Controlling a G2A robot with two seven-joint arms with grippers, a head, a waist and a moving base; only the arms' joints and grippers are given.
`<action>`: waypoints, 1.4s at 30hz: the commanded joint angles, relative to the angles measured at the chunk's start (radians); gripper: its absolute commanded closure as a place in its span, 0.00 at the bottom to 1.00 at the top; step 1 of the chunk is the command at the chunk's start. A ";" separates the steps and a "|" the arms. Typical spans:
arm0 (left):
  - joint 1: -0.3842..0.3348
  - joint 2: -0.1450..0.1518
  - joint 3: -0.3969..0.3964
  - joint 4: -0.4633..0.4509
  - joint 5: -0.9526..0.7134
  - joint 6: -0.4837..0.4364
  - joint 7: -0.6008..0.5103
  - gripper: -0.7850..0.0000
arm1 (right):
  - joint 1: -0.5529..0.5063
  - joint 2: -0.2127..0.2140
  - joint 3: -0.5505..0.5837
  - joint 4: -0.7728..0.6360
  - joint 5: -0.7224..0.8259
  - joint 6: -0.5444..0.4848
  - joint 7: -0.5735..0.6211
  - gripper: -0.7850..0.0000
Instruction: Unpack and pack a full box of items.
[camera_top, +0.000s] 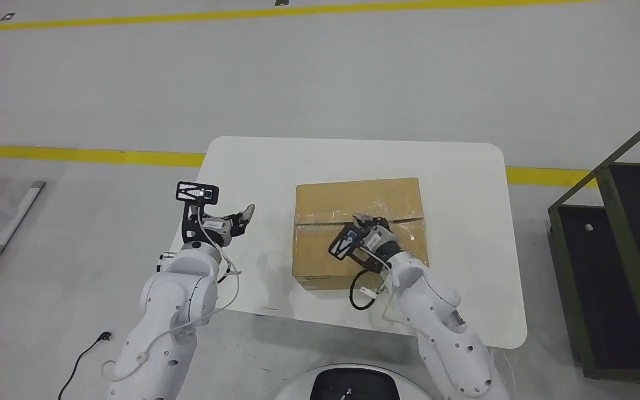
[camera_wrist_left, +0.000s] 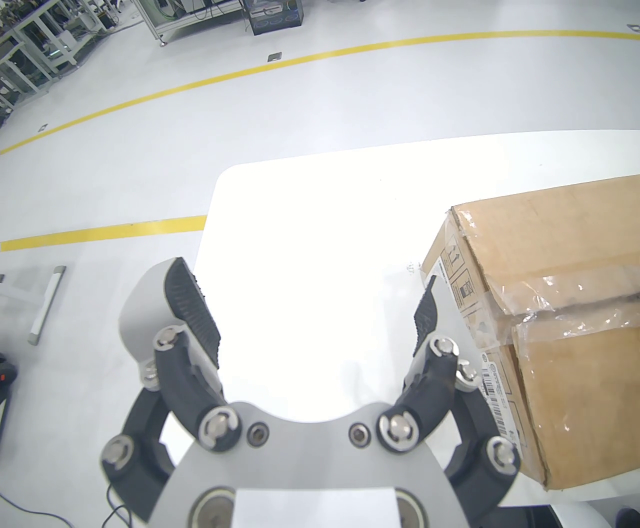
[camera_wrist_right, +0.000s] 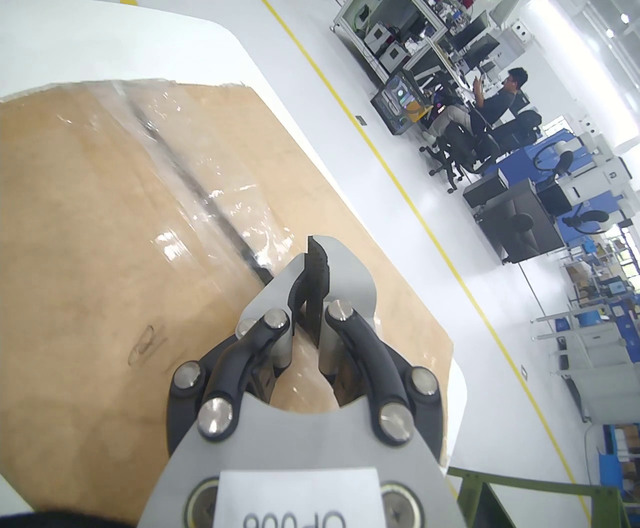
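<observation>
A closed cardboard box (camera_top: 345, 205) lies on the white table (camera_top: 260, 170), its flaps meeting at a centre seam covered with clear tape (camera_wrist_right: 200, 200). My right gripper (camera_wrist_right: 312, 260) is shut, empty, hovering over the box lid with its tips at the taped seam; from above it sits over the box's near right part (camera_top: 372, 222). My left gripper (camera_wrist_left: 310, 295) is open with nothing between its pads, held above bare table to the left of the box (camera_wrist_left: 555, 300), and the top view shows it (camera_top: 238, 215) a short gap away from the box's left side.
A dark metal frame cart (camera_top: 600, 270) stands off the table's right end. The table's left and far strips are bare (camera_wrist_left: 320, 210). Yellow floor lines (camera_top: 100, 156) run past the table. Workbenches and chairs stand far behind (camera_wrist_right: 475, 145).
</observation>
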 joint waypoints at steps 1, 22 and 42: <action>0.000 0.000 0.000 0.000 0.000 0.000 0.000 0.00 | -0.012 0.002 0.020 -0.005 0.021 0.006 -0.006 1.00; 0.000 0.000 0.000 0.000 0.000 0.000 0.000 0.00 | -0.124 0.028 0.150 -0.197 0.146 0.003 -0.104 1.00; 0.045 0.005 -0.122 -0.016 0.017 0.079 0.058 0.00 | 0.246 -0.048 -0.209 0.316 0.323 0.018 -0.181 1.00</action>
